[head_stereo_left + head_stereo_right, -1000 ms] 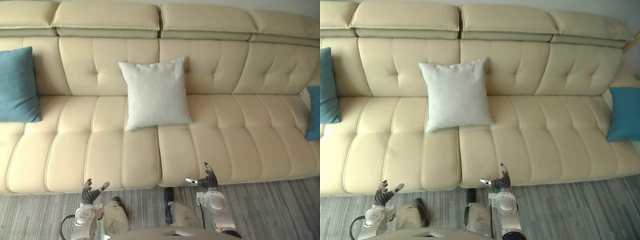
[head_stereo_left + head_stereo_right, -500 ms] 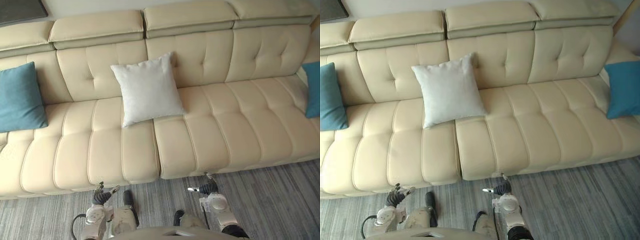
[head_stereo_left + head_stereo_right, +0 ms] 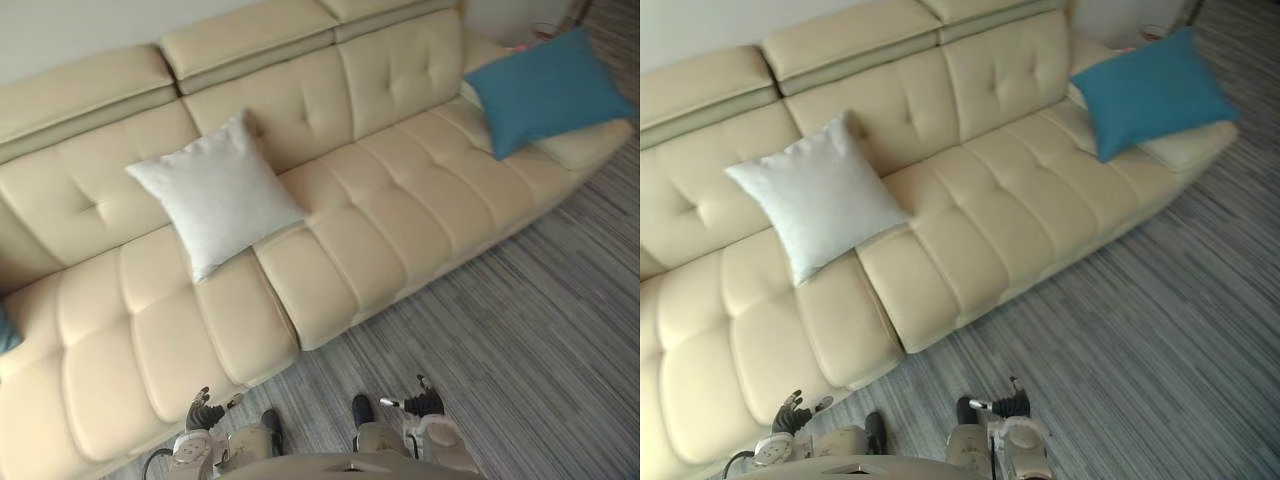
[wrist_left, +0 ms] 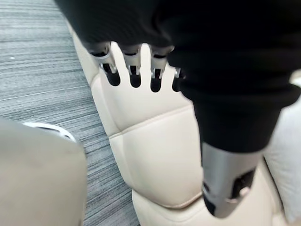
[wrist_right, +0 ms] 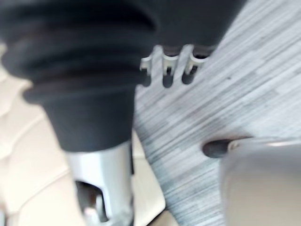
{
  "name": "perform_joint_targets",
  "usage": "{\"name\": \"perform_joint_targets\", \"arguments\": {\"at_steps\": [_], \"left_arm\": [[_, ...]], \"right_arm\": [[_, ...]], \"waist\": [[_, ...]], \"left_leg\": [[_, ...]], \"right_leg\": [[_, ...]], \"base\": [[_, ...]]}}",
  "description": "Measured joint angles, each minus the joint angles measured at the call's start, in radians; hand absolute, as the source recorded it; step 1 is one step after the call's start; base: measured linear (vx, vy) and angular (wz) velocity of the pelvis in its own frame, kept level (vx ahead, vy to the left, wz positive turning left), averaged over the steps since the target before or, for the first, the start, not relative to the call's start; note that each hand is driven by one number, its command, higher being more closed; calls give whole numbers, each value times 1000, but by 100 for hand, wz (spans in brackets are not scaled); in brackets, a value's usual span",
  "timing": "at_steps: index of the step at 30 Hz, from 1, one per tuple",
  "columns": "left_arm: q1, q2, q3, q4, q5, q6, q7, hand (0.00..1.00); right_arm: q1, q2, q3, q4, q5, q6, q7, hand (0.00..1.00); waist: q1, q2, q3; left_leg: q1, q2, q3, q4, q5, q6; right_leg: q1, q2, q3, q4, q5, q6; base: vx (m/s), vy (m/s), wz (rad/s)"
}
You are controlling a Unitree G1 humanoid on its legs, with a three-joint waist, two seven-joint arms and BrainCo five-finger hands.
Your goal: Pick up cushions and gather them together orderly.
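A white cushion (image 3: 215, 205) leans against the backrest of the cream sofa (image 3: 380, 230), left of its middle. A teal cushion (image 3: 545, 90) lies tilted at the sofa's far right end. The corner of another teal cushion (image 3: 5, 340) peeks in at the left edge. My left hand (image 3: 205, 412) hangs low by the sofa's front, fingers (image 4: 134, 70) relaxed and holding nothing. My right hand (image 3: 422, 402) hangs over the carpet, open and empty, its fingers (image 5: 171, 63) loosely extended. Both hands are far from every cushion.
Grey striped carpet (image 3: 520, 330) spreads in front of the sofa and to the right. The teal cushion at the right rests partly on a cream padded end piece (image 3: 590, 140). A wall runs behind the sofa.
The whole picture has swung right and tilted, so the camera moved. The right teal cushion now shows in full and the left one has slid almost out. Both hands stay low and empty.
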Motion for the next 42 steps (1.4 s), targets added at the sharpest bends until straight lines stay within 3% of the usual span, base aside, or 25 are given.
{"name": "perform_joint_targets", "arguments": {"at_steps": [5, 7, 8, 9, 10, 11, 14, 16, 18, 20, 22, 24, 27, 29, 30, 32, 33, 34, 35, 36, 37, 38, 39, 40, 42], "left_arm": [[-51, -4, 5, 15, 0, 10, 2, 0], [-57, -1, 12, 21, 0, 11, 3, 0], [-61, 0, 11, 20, 0, 11, 4, 0], [-59, 2, 5, 25, 0, 13, 4, 0], [-56, 2, 6, 29, -1, 15, 5, 0], [-51, 3, 6, 30, -1, 20, 6, 0], [-41, 9, 12, 57, -1, 20, 8, 0], [-40, 8, 13, 68, -1, 21, 13, 0], [-31, -10, 34, 68, -2, 21, 14, 0], [-27, -24, 52, 44, -22, 19, 19, 0], [-24, -26, 50, 13, -33, 17, 23, 0], [-20, -27, 49, -7, -42, 13, 23, 0], [-9, -28, 43, -41, -41, 11, 24, 0], [-11, -33, 43, -50, -40, 9, 25, 0], [-10, -31, 44, -49, -39, 9, 27, 0], [-7, -24, 55, -49, -37, 11, 36, 0], [-3, -18, 65, -49, -37, 11, 38, 0], [1, -7, 71, -49, -38, 9, 44, 0], [-3, 2, 72, -48, -38, 9, 45, 0], [-4, 12, 63, -36, -38, 13, 46, 0], [-3, 14, 49, -29, -38, 22, 49, 0], [-4, 12, 43, -29, -39, 24, 51, 0], [-3, -2, 39, -29, -39, 28, 52, 0], [-3, -12, 35, -29, -39, 29, 55, 0], [-14, -13, 23, -29, -39, 29, 61, 0]], "right_arm": [[-25, 31, -23, 7, 85, 8, -3, 0], [-79, 32, -10, 38, 87, 5, -3, 0], [-102, 31, -11, 41, 87, 8, -4, 0], [-99, 28, -16, 53, 87, 8, -4, 0], [-95, 26, -19, 61, 87, 8, -5, 0], [-89, 24, -25, 70, 85, 8, -6, 0], [-78, 10, -25, 83, 86, 9, -6, 0], [-75, 0, -23, 92, 86, 8, -8, 0], [-68, -10, -23, 88, 86, 8, -24, 0], [-61, -11, -18, 68, 88, 9, -41, 0], [-58, -6, 5, 68, 88, 14, -42, 0], [-55, -4, 18, 68, 87, 15, -42, 0], [-52, -1, 19, 64, 91, 16, -45, 0], [-62, -11, 2, 70, 98, 14, -52, 0], [-67, -10, -15, 73, 100, 13, -57, 0], [-60, -4, -19, 75, 111, 13, -65, 0], [-47, 2, -20, 75, 117, 13, -65, 0], [-30, 22, -31, 74, 117, 13, -65, 0], [-32, 29, -34, 75, 117, 13, -65, 0], [-29, 39, -34, 74, 117, 13, -64, 0], [-20, 49, -31, 67, 117, 13, -64, 0], [-18, 52, -33, 62, 117, 14, -62, 0], [-21, 45, -33, 52, 116, 13, -63, 0], [-21, 46, -30, 35, 116, 12, -63, 0], [-40, 58, -23, 21, 116, 4, -62, 0]], "waist": [[16, -7, -2], [28, 0, 2], [30, -3, 14], [30, -1, 18], [30, 5, 21], [31, 10, 25], [24, 35, 26], [24, 36, 28], [31, 50, 46], [49, 60, 60], [67, 53, 64], [73, 50, 68], [74, 51, 69], [101, 51, 68], [112, 54, 62], [123, 39, 36], [126, 17, 25], [128, -28, 15], [126, -42, 19], [108, -46, 19], [89, -45, 23], [89, -45, 26], [88, -35, 35], [87, -14, 40], [73, -15, 42]], "left_leg": [[10, 52, 95, 52, -30, 33], [33, 99, 178, 43, -30, 39], [71, 109, 251, 14, -32, 42], [100, 113, 300, 7, -32, 40], [118, 116, 326, 3, -33, 39], [174, 125, 376, 1, -50, 3], [213, 149, 372, 17, -70, -27], [165, 226, 332, 233, -72, -27], [93, 293, 230, 535, -76, 9], [22, 277, 110, 730, -108, 13], [-83, 187, -9, 733, -134, 3], [-145, 144, -40, 676, -143, 8], [-226, 98, -39, 445, -129, -6], [-239, 59, -43, 150, -38, -10], [-234, 49, -42, 2, 39, 0], [-239, 27, -51, 18, 125, 62], [-234, 7, -42, 31, 136, 78], [-211, -22, 0, 51, 129, 95], [-197, -33, 12, 67, 104, 101], [-160, -45, 22, 106, 58, 126], [-104, -51, 22, 140, 3, 142], [-78, -54, 23, 148, -11, 145], [20, -52, 24, 138, -50, 147], [77, -44, 23, 110, -78, 141], [171, -28, 20, 53, -124, 120]], "right_leg": [[-46, 70, 58, -14, 81, -10], [-85, 96, -83, -23, 138, -62], [-104, 66, -329, 49, 51, -131], [-107, 18, -506, 122, -27, -164], [-102, -12, -586, 152, -58, -180], [-78, -65, -732, 220, -106, -168], [-90, 0, -635, 247, -141, -145], [-83, 49, -574, 247, -159, -157], [-43, 105, -499, 257, -177, -184], [-9, 154, -406, 282, -208, -223], [17, 177, -309, 285, -225, -251], [37, 177, -264, 277, -234, -256], [106, 178, -200, 222, -245, -252], [147, 177, -150, 172, -255, -236], [169, 182, -120, 140, -269, -210], [176, 162, -73, 148, -309, -195], [175, 139, -61, 168, -335, -155], [150, 95, -60, 300, -379, -47], [115, 78, -64, 395, -387, -5], [42, 50, -75, 629, -340, 99], [-17, 15, -118, 837, -278, 128], [-34, -4, -141, 900, -274, 114], [-70, -56, -220, 1008, -276, 34], [-101, -76, -276, 1024, -288, -4], [-200, -104, -373, 928, -302, -23]], "base": [[91, -10, -105], [44, -118, -186], [-6, -153, -133], [0, -150, -116], [42, -126, -123], [81, -104, -104], [142, -181, -111], [149, -192, -116], [182, -106, -132], [190, -1, -141], [171, 55, -136], [201, 100, -101], [297, 140, -61], [402, 205, -65], [413, 234, -75], [477, 269, -65], [607, 282, -66], [495, 194, -48], [604, 213, -44], [601, 203, -11], [603, 197, -3], [691, 173, -8], [540, 115, -24], [611, 107, -28], [571, 18, -8]]}}
